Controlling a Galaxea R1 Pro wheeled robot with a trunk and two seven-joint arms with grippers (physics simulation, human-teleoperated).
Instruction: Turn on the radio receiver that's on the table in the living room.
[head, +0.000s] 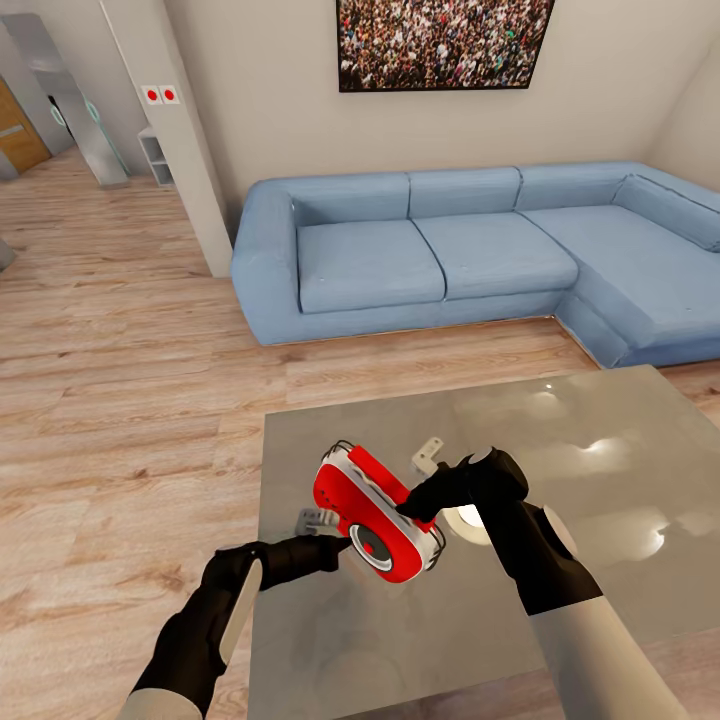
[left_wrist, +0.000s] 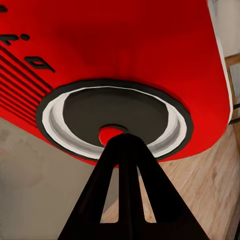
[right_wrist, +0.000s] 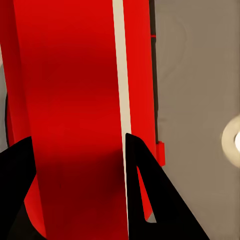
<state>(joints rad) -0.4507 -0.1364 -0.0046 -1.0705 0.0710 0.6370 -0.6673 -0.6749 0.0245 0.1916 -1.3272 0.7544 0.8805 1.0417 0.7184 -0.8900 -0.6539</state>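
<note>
the right gripper (head: 418, 507) is clamped on the radio receiver (head: 375, 515), one finger on each side of its red body; in the right wrist view the two black fingers (right_wrist: 150, 200) straddle the red shell and its white trim band (right_wrist: 119, 75), with the grey counter (right_wrist: 200, 75) beyond it. the radio receiver is tilted, raised off the counter (head: 600, 520) on its near-left part (just how far above the glossy top cannot be told), with its round dial (head: 372, 545) facing down toward the robot and the thin handle (head: 345, 447) at its far end.

the left gripper (head: 335, 548) comes at the radio receiver from the left, its tip against the dial. in the left wrist view the black fingers (left_wrist: 125, 165) are drawn together into one point that touches the small red centre (left_wrist: 111, 134) of the dial (left_wrist: 115, 117), inside its white ring; they hold nothing.

beyond the radio receiver, past the far edge of the counter, a strip of light wood floor (head: 130, 400) leads to the blue sofa (head: 430, 250), which wraps round to the right. above the sofa a framed crowd photo (head: 440, 42) hangs on the beige wall. far to the left of the radio receiver stands a white pillar (head: 165, 120) with two red-dotted switches (head: 160, 95).
</note>
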